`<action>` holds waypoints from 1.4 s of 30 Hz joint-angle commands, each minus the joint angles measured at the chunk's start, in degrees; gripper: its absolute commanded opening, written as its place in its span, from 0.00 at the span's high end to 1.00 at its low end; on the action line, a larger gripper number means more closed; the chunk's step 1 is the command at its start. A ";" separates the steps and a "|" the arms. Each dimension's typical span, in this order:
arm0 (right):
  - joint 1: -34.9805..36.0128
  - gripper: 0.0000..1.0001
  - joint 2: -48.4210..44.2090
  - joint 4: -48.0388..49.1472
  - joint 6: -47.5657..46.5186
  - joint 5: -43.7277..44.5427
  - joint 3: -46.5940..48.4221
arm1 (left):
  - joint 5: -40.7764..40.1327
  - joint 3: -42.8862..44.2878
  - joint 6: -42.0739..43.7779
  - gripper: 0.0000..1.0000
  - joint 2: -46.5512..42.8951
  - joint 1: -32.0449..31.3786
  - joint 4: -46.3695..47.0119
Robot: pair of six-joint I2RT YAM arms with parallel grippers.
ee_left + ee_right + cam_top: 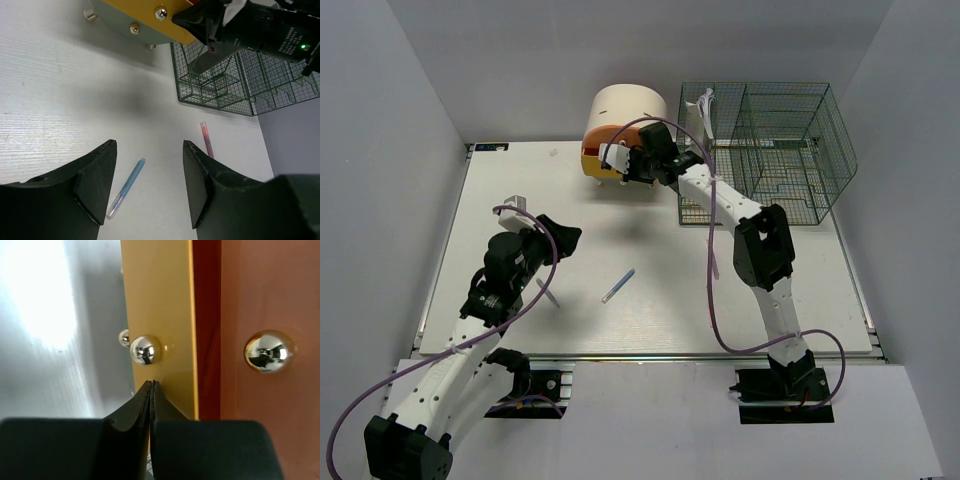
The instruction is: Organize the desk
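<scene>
Drawer box point(620, 115), mesh organizer point(790, 130) at desk's point(520, 200) far edge, pen point(618, 286) mid-desk — my L gripper point(149, 145) spread above it, R gripper point(151, 384) pressed shut at box

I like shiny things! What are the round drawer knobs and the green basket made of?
The knobs look like polished metal, or maybe chrome-coated plastic: they are mirror-shiny and reflect the room. The green basket looks like thin metal wire with a green coating: you can see straight through its grid.
</scene>
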 commanded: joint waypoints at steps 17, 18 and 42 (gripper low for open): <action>-0.31 1.00 2.61 7.01 2.15 6.74 3.09 | -1.68 1.68 -0.08 0.35 1.05 -0.18 0.32; -0.31 1.00 0.60 6.47 2.50 4.01 2.04 | -1.33 1.50 -0.17 0.35 1.57 -0.18 0.68; -0.83 1.00 3.84 13.15 12.17 5.24 4.77 | 2.02 2.21 -1.49 0.35 5.35 -0.18 4.90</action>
